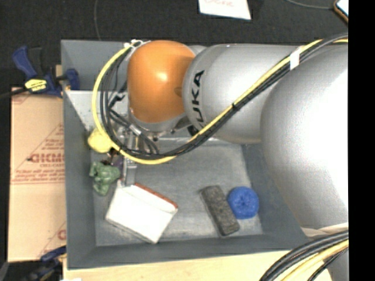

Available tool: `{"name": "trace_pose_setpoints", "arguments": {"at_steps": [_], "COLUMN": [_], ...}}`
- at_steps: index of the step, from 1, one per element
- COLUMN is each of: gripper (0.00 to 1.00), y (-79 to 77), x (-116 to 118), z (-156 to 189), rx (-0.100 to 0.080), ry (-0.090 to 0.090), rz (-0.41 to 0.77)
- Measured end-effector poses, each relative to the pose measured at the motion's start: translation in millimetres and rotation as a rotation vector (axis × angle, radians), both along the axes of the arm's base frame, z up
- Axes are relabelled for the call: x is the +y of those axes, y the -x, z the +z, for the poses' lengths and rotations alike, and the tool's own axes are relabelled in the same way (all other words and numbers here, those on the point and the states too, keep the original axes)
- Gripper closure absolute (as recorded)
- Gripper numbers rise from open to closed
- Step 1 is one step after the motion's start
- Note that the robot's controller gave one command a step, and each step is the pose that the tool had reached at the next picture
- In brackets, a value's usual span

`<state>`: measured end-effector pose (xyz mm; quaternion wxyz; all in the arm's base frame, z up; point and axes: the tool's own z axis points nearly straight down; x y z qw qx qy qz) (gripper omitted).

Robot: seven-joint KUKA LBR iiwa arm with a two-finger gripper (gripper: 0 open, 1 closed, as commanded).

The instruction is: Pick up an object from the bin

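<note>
Two things lie beside the gripper (pixel 126 167) at left in the grey metal bin (pixel 193 174), a green toy figure (pixel 104 177) and a yellow object (pixel 140 214); spread or closed I cannot tell, so centre over one.

The silver-grey rounded metal arm (pixel 234 69) hanging over the grey metal bin (pixel 187 177) is carrying black block letters on its casing, just beside the glossy orange dome cover (pixel 155 81). The letters "UKA" are reading clearly, while the word's first letter is sitting at the cover's edge and is hard to make out. The white paper slip (pixel 224 3) lying beyond the bin is bearing handwriting too faint to read.
</note>
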<state>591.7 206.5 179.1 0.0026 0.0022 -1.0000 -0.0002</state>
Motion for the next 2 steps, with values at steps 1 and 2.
{"name": "trace_pose_setpoints", "arguments": {"at_steps": [1,2], "gripper": [0.00,0.00], "y": [-2.2,-44.7], "x": [-1.1,18.5], "z": [4.9,-79.8], "rx": [-0.008,-0.016], "ry": [-0.002,-0.006], "rz": [-0.005,0.116]}}
